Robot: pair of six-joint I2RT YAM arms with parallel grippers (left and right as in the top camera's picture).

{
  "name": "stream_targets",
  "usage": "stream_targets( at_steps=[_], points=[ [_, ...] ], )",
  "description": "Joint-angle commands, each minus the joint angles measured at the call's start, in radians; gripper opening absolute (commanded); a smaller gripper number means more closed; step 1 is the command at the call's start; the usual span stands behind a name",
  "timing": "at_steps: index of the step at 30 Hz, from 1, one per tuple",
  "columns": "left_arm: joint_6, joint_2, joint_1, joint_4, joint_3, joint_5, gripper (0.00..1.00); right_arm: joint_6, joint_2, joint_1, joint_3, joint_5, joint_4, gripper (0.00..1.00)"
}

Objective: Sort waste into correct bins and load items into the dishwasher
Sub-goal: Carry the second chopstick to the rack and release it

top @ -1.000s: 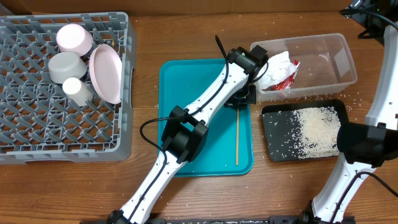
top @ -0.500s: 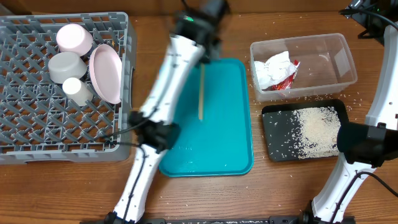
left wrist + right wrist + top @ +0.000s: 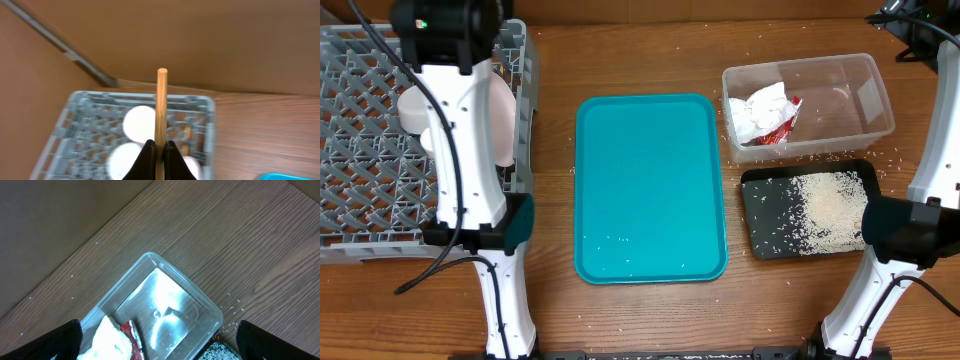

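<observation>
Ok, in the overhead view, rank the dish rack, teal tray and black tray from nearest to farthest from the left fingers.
1. dish rack: far left, below the left fingers, which grip a chopstick.
2. teal tray: centre of the table.
3. black tray: lower right, holding crumbs.

Overhead, the left arm covers most of the dishes, the rack runs off the left edge, and in the left wrist view the chopstick is cut off at its lower end and the dishes below blur white.
</observation>
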Motion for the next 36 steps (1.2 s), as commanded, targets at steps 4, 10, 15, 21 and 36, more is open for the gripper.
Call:
stream_targets(
  at_steps=[4,10,15,21,36],
  points=[
    [0.124,0.014,0.103,0.014,-0.010,-0.007,0.04,0.002,-0.014,-0.001,0.030,0.007,0.006,1.00],
    [0.029,0.040,0.183,0.040,-0.096,0.058,0.04,0.002,-0.014,-0.001,0.030,0.007,0.006,1.00],
    [-0.070,0.056,0.240,0.089,-0.232,0.215,0.04,0.002,-0.014,-0.001,0.030,0.007,0.006,1.00],
    [-0.091,0.056,0.254,0.194,-0.431,0.285,0.06,0.002,-0.014,-0.001,0.030,0.007,0.006,1.00],
    [-0.165,0.008,0.254,0.106,-0.483,0.299,0.49,0.002,-0.014,-0.001,0.030,0.007,0.006,1.00]
  ],
)
